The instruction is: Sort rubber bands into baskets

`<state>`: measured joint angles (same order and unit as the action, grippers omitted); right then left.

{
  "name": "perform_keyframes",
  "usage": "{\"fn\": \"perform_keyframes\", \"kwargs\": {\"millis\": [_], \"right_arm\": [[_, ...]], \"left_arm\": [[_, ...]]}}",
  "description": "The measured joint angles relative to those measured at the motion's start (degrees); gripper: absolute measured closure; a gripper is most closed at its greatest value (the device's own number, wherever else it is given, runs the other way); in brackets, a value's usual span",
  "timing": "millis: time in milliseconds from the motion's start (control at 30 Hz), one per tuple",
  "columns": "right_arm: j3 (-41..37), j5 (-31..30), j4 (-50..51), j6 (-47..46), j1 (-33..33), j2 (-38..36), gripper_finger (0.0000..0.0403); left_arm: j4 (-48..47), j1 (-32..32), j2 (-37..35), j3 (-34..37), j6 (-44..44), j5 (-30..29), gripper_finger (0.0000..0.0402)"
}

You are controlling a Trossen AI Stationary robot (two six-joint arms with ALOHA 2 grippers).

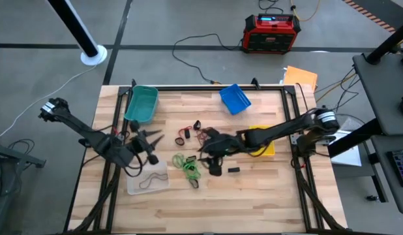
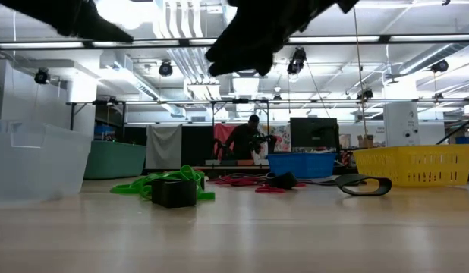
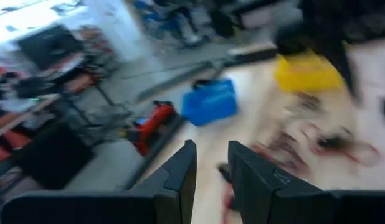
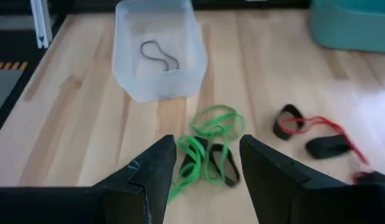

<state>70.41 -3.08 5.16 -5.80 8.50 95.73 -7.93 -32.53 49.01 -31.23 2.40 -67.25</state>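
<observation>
Green rubber bands (image 4: 211, 143) lie in a tangle mid-table, with red (image 4: 317, 127) and black bands (image 4: 286, 121) loose beside them. My right gripper (image 4: 208, 158) hangs open above the green tangle, well clear of the table (image 1: 267, 196). My left gripper (image 1: 156, 147) is open with nothing in it, raised near the left edge between the teal basket (image 1: 141, 103) and the clear basket (image 1: 148, 177). One dark band (image 4: 160, 55) lies in the clear basket. The blue basket (image 1: 235, 98) stands at the far edge. The yellow basket (image 1: 263, 149) is partly under my right arm.
A small black block (image 1: 234, 170) lies right of the green bands, and a wide black loop (image 2: 363, 186) rests flat near the yellow basket. The near quarter of the table is bare wood. A red case (image 1: 272, 32) stands on the floor beyond the far edge.
</observation>
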Motion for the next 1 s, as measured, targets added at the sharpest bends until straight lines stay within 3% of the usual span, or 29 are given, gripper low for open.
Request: {"fn": "perform_keyframes", "kwargs": {"millis": [500, 1000], "right_arm": [[13.8, 2.4, 5.9, -1.7, 0.3, 17.2, 0.0229], [15.1, -3.0, 5.7, -4.7, -1.4, 21.6, 0.023]], "left_arm": [[-7.4, 0.1, -0.5, -2.2, -3.9, -1.2, 0.0324], [-8.0, 0.1, -0.6, -2.0, -6.6, -1.2, 0.0324]]}}
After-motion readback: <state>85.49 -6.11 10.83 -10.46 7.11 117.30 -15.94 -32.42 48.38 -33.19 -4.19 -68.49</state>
